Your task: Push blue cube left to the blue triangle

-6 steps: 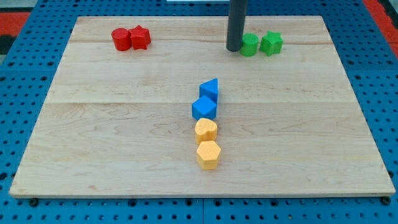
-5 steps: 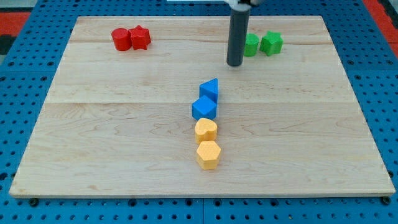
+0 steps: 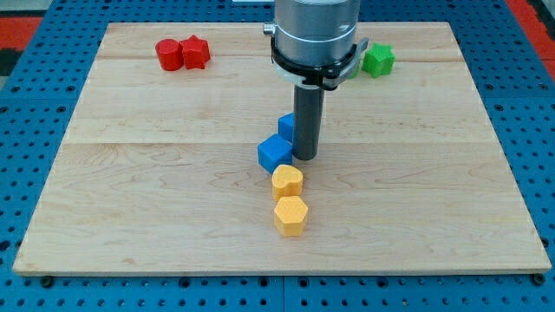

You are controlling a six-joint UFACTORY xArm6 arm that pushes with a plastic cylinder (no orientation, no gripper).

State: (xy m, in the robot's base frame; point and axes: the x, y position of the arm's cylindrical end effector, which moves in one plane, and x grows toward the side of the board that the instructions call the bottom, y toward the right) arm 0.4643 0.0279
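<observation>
my tip [image 3: 305, 157] has swept down from the table's top edge to the blue cube [image 3: 274, 154], nudging it toward the left edge, still touching the half-hidden blue triangle [image 3: 286, 126] mid-table; no claw exists, so its state can't be told.

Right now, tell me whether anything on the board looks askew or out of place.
Nothing is damaged. The blue cube sits turned at an angle, off the line of the two yellow blocks below it. My tip stands against its right side, partly hiding the blue triangle.
</observation>
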